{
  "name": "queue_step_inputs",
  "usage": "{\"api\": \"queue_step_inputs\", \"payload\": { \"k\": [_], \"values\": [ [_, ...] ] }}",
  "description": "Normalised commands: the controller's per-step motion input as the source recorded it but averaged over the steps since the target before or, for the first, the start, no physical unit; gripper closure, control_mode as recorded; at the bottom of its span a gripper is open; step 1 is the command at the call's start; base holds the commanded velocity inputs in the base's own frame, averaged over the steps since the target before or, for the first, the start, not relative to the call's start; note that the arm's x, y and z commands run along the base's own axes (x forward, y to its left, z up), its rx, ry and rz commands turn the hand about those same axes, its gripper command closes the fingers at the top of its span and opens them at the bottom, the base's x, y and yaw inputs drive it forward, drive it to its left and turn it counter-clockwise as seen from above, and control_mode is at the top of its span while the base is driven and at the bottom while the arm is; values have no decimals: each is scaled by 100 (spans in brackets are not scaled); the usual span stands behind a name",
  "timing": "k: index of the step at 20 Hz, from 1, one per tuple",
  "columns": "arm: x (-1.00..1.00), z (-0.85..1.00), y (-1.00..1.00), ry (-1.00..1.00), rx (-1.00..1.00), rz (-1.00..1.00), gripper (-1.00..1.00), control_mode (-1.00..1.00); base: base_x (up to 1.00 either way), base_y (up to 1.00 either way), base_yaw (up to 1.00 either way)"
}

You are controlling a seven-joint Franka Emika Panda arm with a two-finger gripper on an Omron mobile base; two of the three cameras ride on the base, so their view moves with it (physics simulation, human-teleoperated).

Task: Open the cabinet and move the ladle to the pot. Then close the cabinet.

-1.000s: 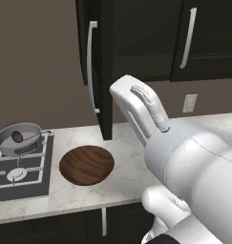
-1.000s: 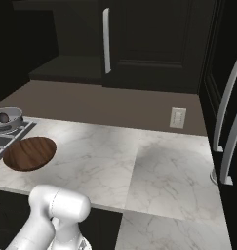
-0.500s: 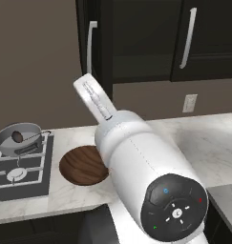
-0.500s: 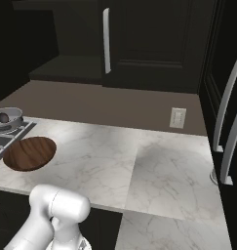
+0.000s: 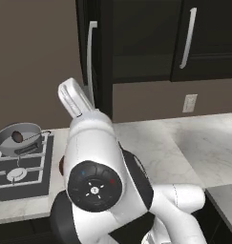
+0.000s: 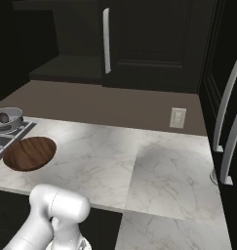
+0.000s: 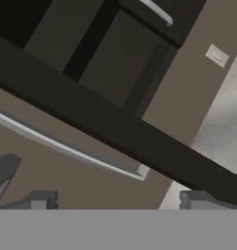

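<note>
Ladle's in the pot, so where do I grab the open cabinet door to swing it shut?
Take the open cabinet door by its long pale bar handle, jaws straddling it sideways. The bar stands clear of the panel; the gripper is open beside it.

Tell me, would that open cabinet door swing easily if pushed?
Probably: the door stands edge-on, wide open, so it likely pivots freely on hinges. It looks like a stiff flat panel, unlikely to flex. Its long handle should give good leverage.

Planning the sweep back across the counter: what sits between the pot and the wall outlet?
In the right base view, a wooden dish lies just right of the pot; from there to the outlet the counter is bare.
</note>
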Motion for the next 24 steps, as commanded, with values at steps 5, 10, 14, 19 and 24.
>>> {"api": "queue_step_inputs", "payload": {
  "k": [5, 10, 14, 19, 24],
  "values": [
    [41, -5, 9, 0, -1, -16, -100, -100, 0, 0, 0],
    [4, 0, 1, -9, -4, -24, -100, -100, 0, 0, 0],
    [4, 0, 0, -3, -1, -26, -100, -100, 0, 0, 0],
    [18, 0, -12, 0, 0, -21, -100, -100, 0, 0, 0],
    [23, 1, -20, 0, 0, -16, -100, -100, 0, 0, 0]
  ]
}}
